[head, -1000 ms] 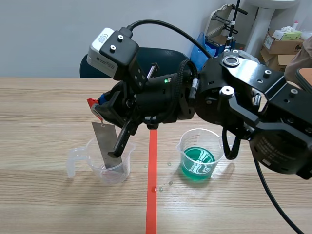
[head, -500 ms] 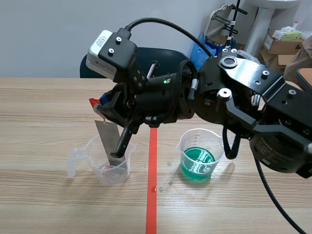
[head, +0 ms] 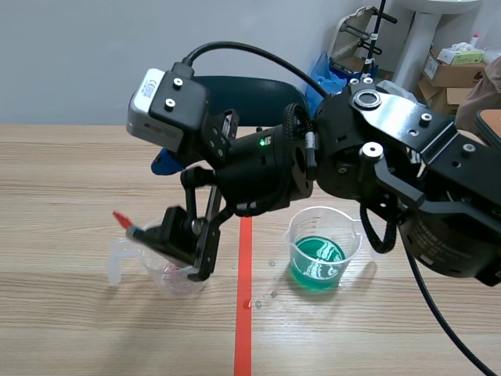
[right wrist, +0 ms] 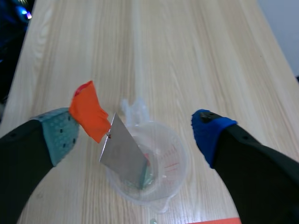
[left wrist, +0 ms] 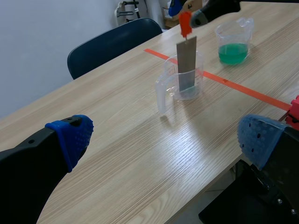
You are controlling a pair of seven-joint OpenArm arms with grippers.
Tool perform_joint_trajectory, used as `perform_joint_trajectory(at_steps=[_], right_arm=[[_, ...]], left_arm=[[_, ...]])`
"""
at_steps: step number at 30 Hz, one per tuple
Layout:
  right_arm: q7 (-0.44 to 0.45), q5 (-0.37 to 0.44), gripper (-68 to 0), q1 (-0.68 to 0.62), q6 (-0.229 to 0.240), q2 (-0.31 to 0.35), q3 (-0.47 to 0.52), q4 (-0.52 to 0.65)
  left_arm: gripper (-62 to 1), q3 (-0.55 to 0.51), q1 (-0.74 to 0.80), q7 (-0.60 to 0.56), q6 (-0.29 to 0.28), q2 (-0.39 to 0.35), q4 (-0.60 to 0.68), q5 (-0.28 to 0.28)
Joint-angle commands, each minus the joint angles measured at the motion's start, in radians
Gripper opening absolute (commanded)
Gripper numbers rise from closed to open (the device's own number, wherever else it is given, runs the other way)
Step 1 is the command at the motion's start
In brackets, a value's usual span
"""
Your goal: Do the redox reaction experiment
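1. Right gripper (right wrist: pixel 133 133): hangs directly above the clear beaker (right wrist: pixel 170 161), fingers spread wide, grips nothing; grey-green pad on one fingertip, blue pad on the other.
2. Metal strip (right wrist: pixel 124 156): stands tilted inside the clear beaker, lower end down at the bottom, upper end well above the rim; shows a trace of green at the foot.
3. Orange-red tag (right wrist: pixel 88 112): sits on the strip's upper end, just beside the grey-green pad; touching or not, cannot tell.
4. Right arm (head: pixel 376 157): comes in from the right, reaches past the orange-red tape line (head: pixel 244 313), ends over the clear beaker on the left half of the table (head: pixel 70 172).
5. Second beaker (head: pixel 297 227): stands upright just right of the tape line, holds green liquid (head: pixel 317 262) in its lower part; tape line between it and the clear beaker.
6. Left gripper (left wrist: pixel 166 137): hovers open, blue pads far apart, holds nothing, well short of both beakers.
7. Droplets (head: pixel 272 294): lie on the wood just beside the tape line, between the two beakers.
8. Dark blue chair (left wrist: pixel 112 46): stands beyond the table's far edge.
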Motion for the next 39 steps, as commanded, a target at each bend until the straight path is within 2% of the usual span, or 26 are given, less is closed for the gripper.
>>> perform_joint_trajectory(at_steps=[1, 6, 39], right_arm=[[0.016, 0.012, -12.0, 0.014, 0.010, -0.011, 0.006, 0.016], [0.023, 0.012, 0.4, 0.014, 0.023, -0.011, 0.006, 0.016], [0.023, 0.012, 0.4, 0.014, 0.023, -0.011, 0.006, 0.016]], left_arm=[[1.4, -0.004, 0.001, -0.037, -0.003, 0.005, 0.005, -0.006], [1.4, -0.004, 0.001, -0.037, -0.003, 0.005, 0.005, -0.006], [1.4, -0.004, 0.001, -0.037, -0.003, 0.005, 0.005, -0.006]])
